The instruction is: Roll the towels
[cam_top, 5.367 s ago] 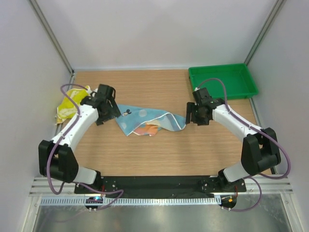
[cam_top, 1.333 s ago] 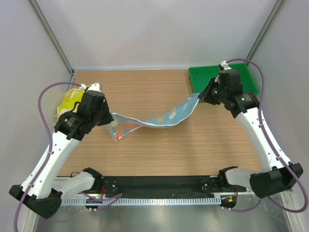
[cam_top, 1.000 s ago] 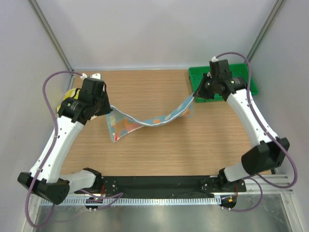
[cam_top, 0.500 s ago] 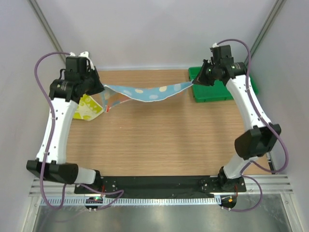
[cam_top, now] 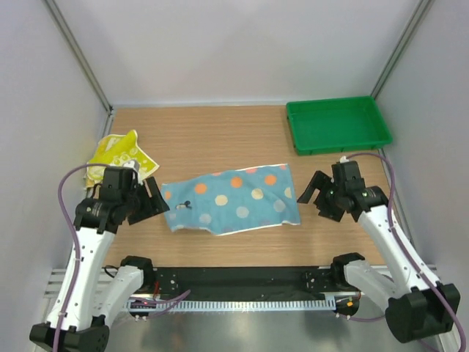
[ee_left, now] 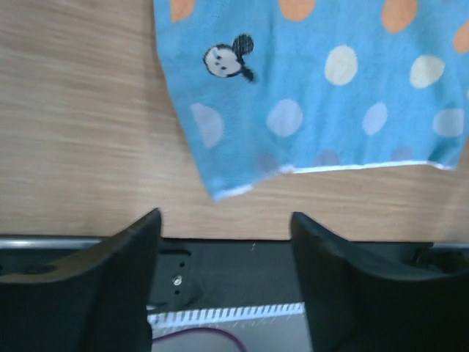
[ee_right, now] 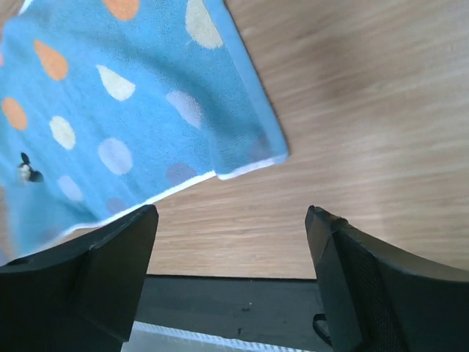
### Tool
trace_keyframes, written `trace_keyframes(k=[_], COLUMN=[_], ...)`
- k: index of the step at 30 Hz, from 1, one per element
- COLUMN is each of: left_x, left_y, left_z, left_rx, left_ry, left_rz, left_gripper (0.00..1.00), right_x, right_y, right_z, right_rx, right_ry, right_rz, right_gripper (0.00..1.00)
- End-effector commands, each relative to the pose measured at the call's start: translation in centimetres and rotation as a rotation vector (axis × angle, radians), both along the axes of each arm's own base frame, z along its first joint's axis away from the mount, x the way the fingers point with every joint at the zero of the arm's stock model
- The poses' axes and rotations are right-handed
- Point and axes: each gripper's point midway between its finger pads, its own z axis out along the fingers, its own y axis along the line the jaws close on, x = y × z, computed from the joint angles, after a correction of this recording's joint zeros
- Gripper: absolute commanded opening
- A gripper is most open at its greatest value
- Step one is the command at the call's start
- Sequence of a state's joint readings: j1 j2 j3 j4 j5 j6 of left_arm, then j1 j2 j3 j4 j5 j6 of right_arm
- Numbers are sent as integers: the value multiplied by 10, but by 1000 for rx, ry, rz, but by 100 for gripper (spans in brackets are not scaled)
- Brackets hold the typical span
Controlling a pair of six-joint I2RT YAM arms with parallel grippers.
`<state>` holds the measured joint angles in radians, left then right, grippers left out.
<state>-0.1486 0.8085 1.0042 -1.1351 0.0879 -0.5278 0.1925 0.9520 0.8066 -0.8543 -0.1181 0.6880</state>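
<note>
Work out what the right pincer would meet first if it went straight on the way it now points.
Probably the blue towel: the right pincer faces its near corner across a strip of bare table. Its tilt is unclear, so it may touch table first.

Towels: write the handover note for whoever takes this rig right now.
Left gripper: jaws open, empty, beside the blue towel's left edge.
Right gripper: jaws open, empty, off its right edge.
Blue towel: flat on the table, dots up, unrolled.
Yellow towel: crumpled at the far left.
Done: blue one spread.
Left: roll both.
</note>
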Motion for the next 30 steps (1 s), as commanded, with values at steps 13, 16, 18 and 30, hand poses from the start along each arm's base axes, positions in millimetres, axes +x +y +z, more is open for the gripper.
trace_keyframes(k=[13, 16, 18, 30], left_x=[3, 25, 40, 145], left_y=[-8, -15, -22, -26], left_z=[-20, -19, -11, -89], left_rx=[-74, -96, -122, -61], left_ry=[34, 55, 45, 169], left_rz=[93, 118, 108, 231], left_gripper=[85, 84, 84, 81], right_x=[49, 70, 86, 183], right_y=[7, 21, 30, 85], right_z=[47, 28, 29, -41], right_rx=[-8, -6, -14, 13], right_ry=[-169, -92, -89, 31], right_rz=[46, 126, 162, 307], right_gripper=[93, 86, 78, 42])
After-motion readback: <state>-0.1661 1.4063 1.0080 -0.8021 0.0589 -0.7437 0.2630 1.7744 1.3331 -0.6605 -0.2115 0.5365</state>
